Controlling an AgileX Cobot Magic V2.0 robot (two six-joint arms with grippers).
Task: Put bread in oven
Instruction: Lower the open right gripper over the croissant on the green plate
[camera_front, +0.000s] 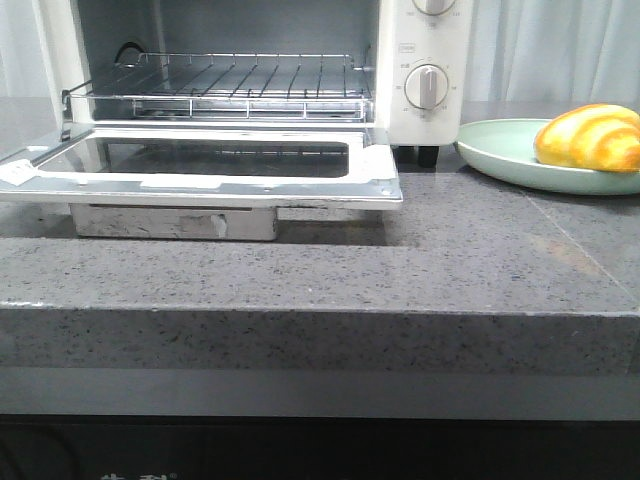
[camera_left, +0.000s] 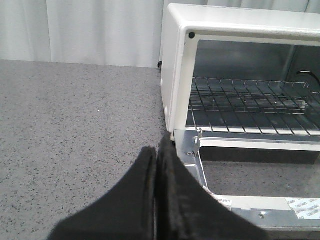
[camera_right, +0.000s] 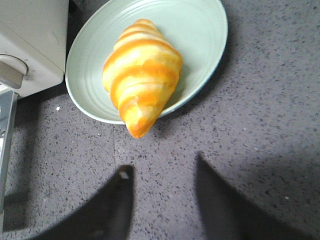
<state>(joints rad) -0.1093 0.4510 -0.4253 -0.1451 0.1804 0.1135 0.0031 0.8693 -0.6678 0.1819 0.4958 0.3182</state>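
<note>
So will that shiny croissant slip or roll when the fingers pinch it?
The bread looks glossy, so it may slide in a pinch. Its tapered ends and rounded back suggest it could rock or turn on the plate. One tip overhangs the rim, so a push might tip it off.

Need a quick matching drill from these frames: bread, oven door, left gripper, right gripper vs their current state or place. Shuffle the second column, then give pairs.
Column 1:
1. bread
2. oven door
3. left gripper
4. right gripper

Column 2:
A. shut, beside the oven's outer corner
B. open, empty, above the counter near the plate
C. lying on the pale green plate
D. dropped open, wire rack bare

Pairs: 1-C, 2-D, 3-A, 4-B
</note>
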